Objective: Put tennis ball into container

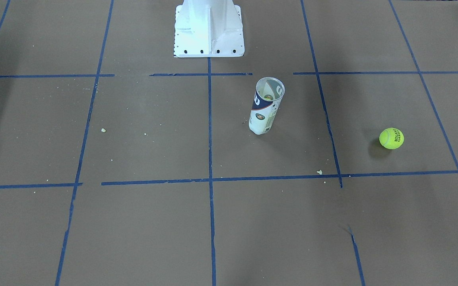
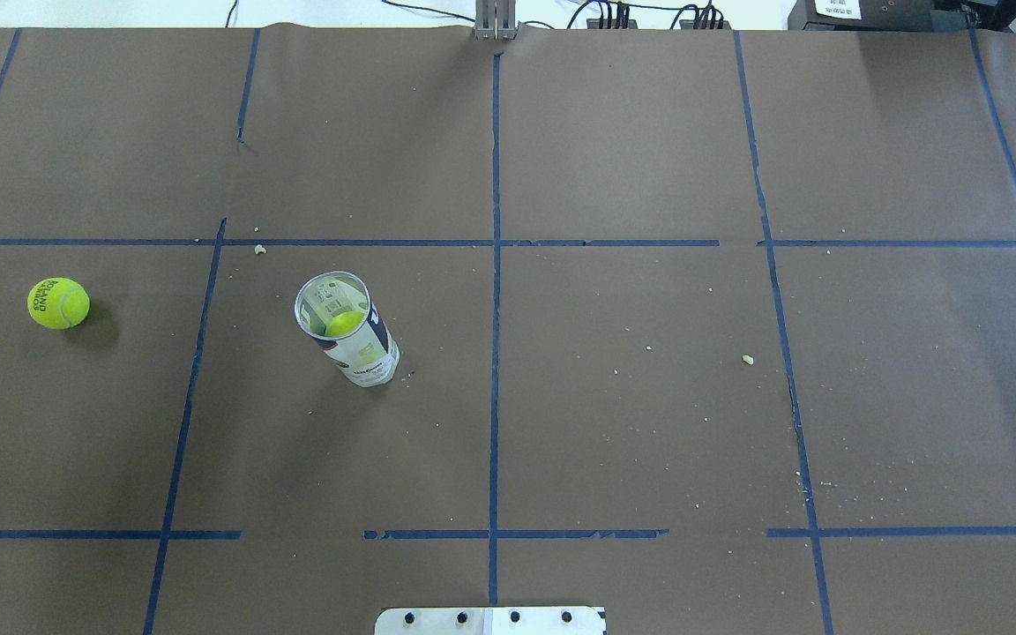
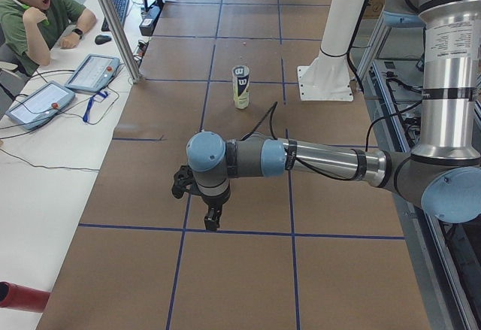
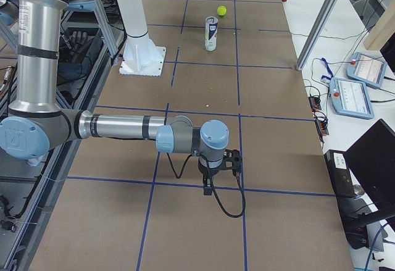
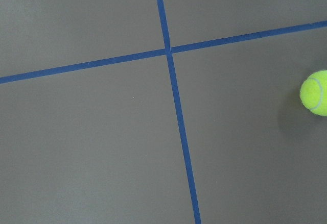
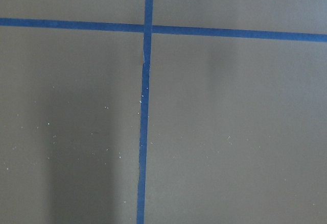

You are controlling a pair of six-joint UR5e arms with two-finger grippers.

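The tennis ball (image 1: 391, 138) (image 2: 58, 302) lies loose on the brown table cover at the robot's far left, its black print facing up; the left wrist view catches the ball (image 5: 316, 92) at its right edge. The container (image 1: 266, 105) (image 2: 347, 329) stands upright and open-topped toward the middle, with another yellow-green ball (image 2: 345, 323) inside it. The left gripper (image 3: 213, 221) hangs well above the table on the near arm in the exterior left view. The right gripper (image 4: 208, 187) hangs likewise in the exterior right view. For both I cannot tell open or shut. Neither wrist view shows fingers.
The white pedestal base (image 1: 209, 29) (image 2: 490, 620) stands at the robot's side of the table. Blue tape lines cross the cover, with a few crumbs (image 2: 747, 359). An operator (image 3: 34, 14) sits beyond the far edge beside tablets (image 3: 92, 72) and a metal pole (image 3: 113, 22).
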